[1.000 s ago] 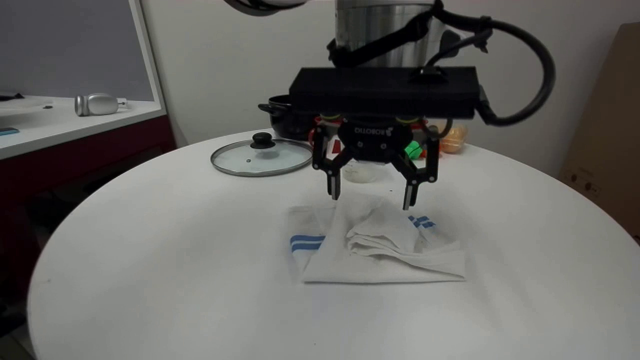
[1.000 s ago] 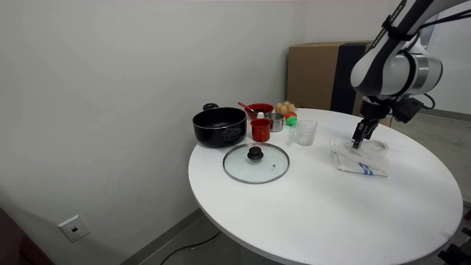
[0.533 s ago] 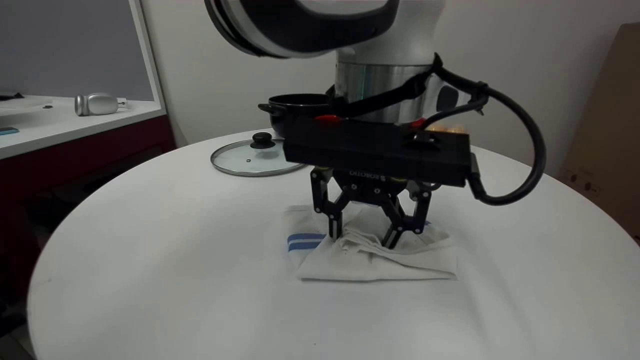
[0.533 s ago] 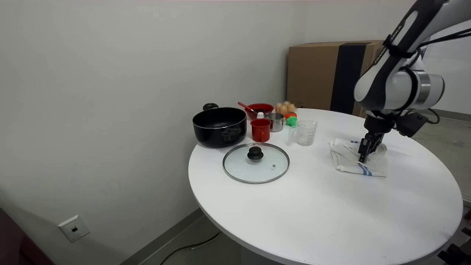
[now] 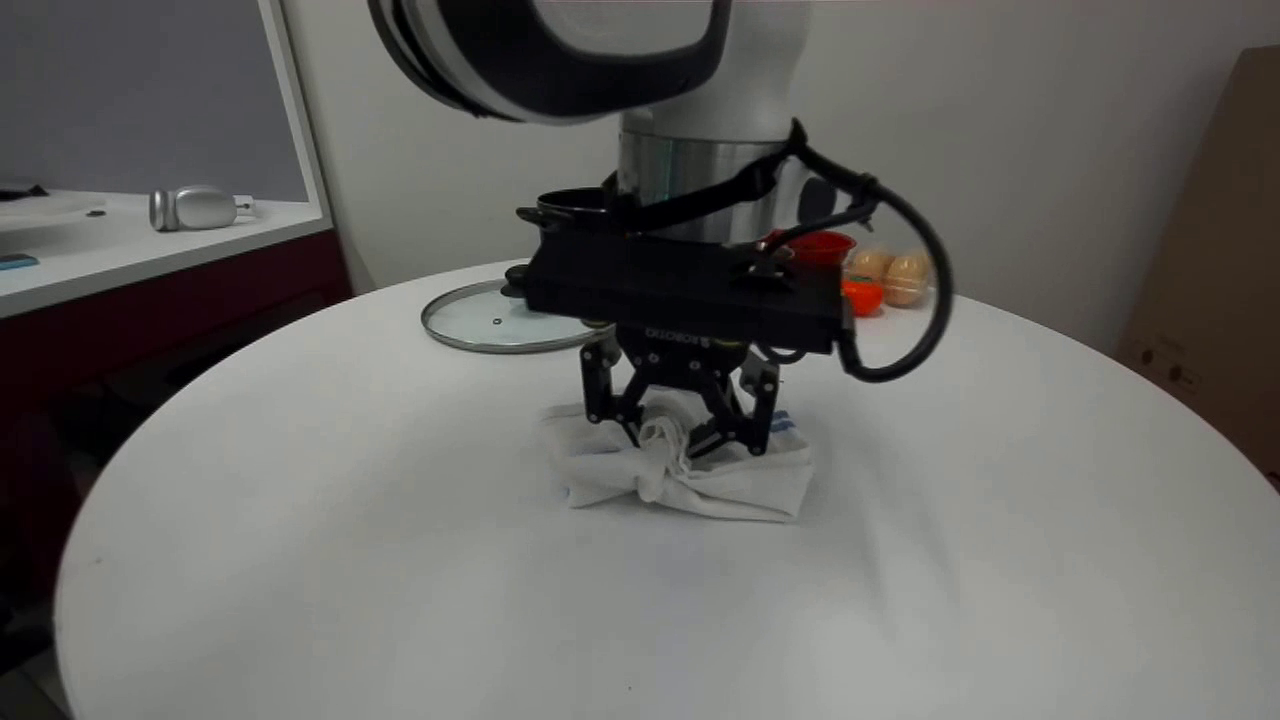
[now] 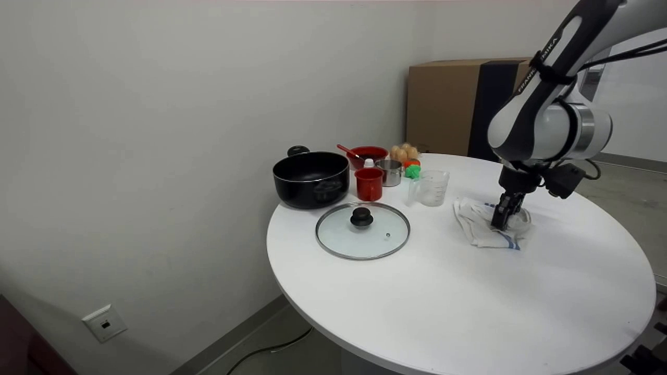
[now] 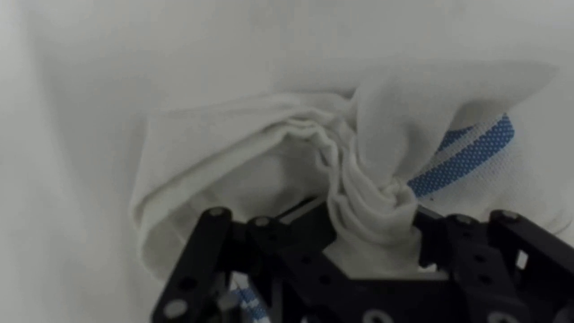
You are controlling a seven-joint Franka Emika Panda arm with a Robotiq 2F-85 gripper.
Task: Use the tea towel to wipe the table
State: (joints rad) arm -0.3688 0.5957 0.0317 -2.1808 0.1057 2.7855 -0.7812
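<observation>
Pinching: my pincer (image 5: 664,447), clamped on a bunched fold of the towel (image 5: 745,490), presumably to leave its loose part beneath for wiping. Towel: lying on the table (image 5: 350,580), under the pincer. Lid (image 6: 351,238), pot (image 6: 297,191): apart from it, likely sparing me wiping room.

In an exterior view, tea towel (image 6: 482,230) on table (image 6: 458,307), right of lid (image 6: 363,237) and pot (image 6: 305,192).

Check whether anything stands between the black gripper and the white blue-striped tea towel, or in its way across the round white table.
Nothing visible separates gripper and towel, which is bunched between the jaws. Left of the towel in an exterior view, the clear, marked measuring cup and round glass lid could block wiping that way.
</observation>
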